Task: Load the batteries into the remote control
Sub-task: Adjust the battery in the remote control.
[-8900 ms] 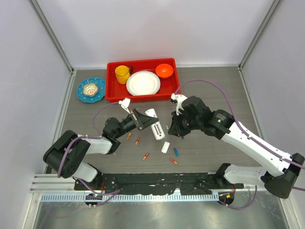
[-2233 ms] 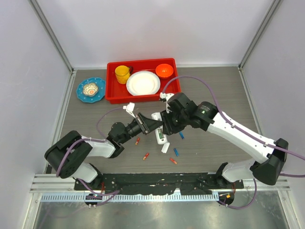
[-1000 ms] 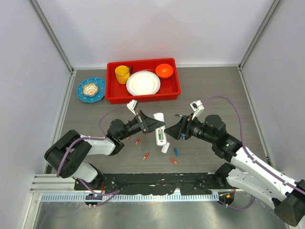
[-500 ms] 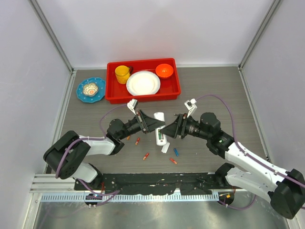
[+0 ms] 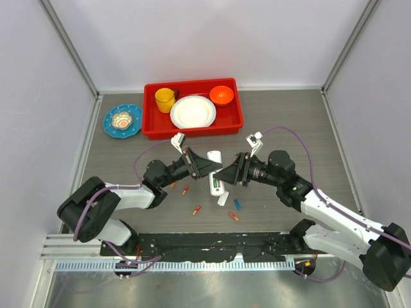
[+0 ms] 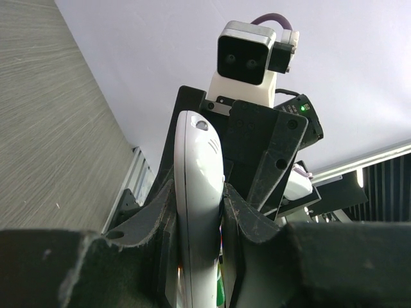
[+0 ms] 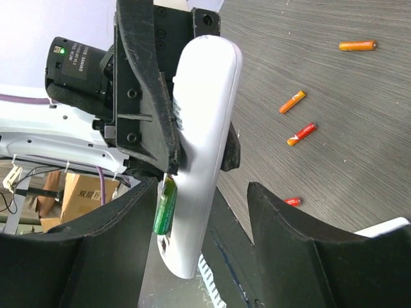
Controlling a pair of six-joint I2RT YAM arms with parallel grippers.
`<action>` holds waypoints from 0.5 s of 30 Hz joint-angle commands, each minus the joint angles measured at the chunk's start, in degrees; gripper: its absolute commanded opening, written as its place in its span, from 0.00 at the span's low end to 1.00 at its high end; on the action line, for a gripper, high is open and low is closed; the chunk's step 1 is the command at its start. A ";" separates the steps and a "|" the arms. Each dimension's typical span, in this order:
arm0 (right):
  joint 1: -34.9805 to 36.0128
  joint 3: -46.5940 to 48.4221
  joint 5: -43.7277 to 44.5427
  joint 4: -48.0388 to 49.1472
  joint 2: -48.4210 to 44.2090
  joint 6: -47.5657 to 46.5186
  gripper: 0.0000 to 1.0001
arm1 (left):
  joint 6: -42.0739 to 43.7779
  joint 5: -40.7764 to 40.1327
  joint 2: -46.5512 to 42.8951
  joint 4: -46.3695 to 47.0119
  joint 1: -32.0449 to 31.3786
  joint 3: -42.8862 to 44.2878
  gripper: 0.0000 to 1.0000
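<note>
My left gripper [image 5: 210,166] is shut on the white remote control [image 5: 216,179] and holds it off the table on its edge. In the left wrist view the remote control [image 6: 198,192] is clamped between both pads. A green battery [image 7: 164,205] sits in the recess on the back of the remote control [image 7: 204,141]. My right gripper [image 7: 199,247] is open, with one finger on each side of the remote's lower end. There is a gap at the right finger [image 7: 295,244]. Loose batteries lie on the table: orange-red ones [image 5: 185,190] [image 5: 196,210] [image 5: 234,217] and a blue one [image 5: 237,205].
A small white cover piece [image 5: 223,198] lies under the remote. A red tray [image 5: 149,112] at the back holds a yellow cup [image 5: 165,99], a white plate [image 5: 192,111] and an orange bowl [image 5: 221,95]. A blue dish [image 5: 122,120] sits to its left.
My right gripper has moved left to the remote and now straddles its lower end, with its jaws wider. The left arm has moved a little right and up, and the remote is more upright.
</note>
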 commanded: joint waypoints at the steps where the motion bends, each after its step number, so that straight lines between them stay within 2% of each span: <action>1: -0.14 0.79 -0.29 3.07 0.99 0.50 0.63 | 0.08 0.85 -2.01 14.75 0.24 1.38 0.00; 15: -0.14 1.14 0.68 2.10 2.93 0.33 0.59 | -0.18 0.86 -2.27 14.75 0.15 1.47 0.00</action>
